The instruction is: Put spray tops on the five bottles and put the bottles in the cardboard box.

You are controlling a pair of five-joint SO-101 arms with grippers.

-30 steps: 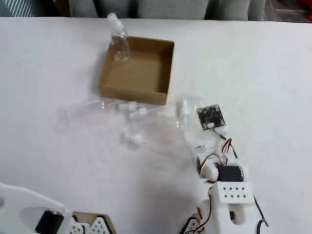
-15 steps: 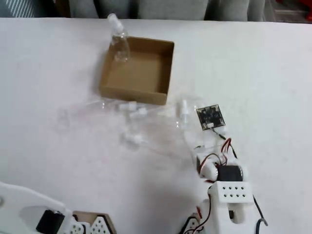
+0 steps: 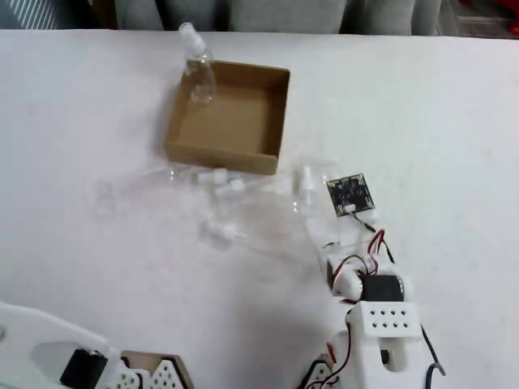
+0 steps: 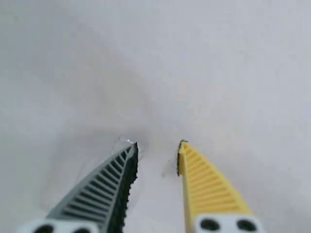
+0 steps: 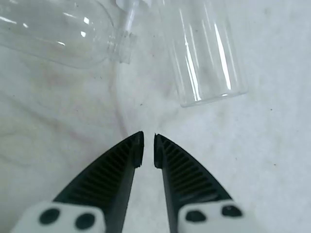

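Right gripper (image 5: 145,148) hangs almost closed on nothing, just short of two clear bottles (image 5: 201,48) lying on the table (image 3: 422,105). Left gripper (image 4: 156,155) is parted and empty over bare table. The loose bottles lie at 6 o'clock of the box (image 3: 229,117); one capped bottle (image 3: 197,69) sits at its 11 o'clock corner. They look light, stiff, slick and apt to roll, so a grip across mid-body seems safest.
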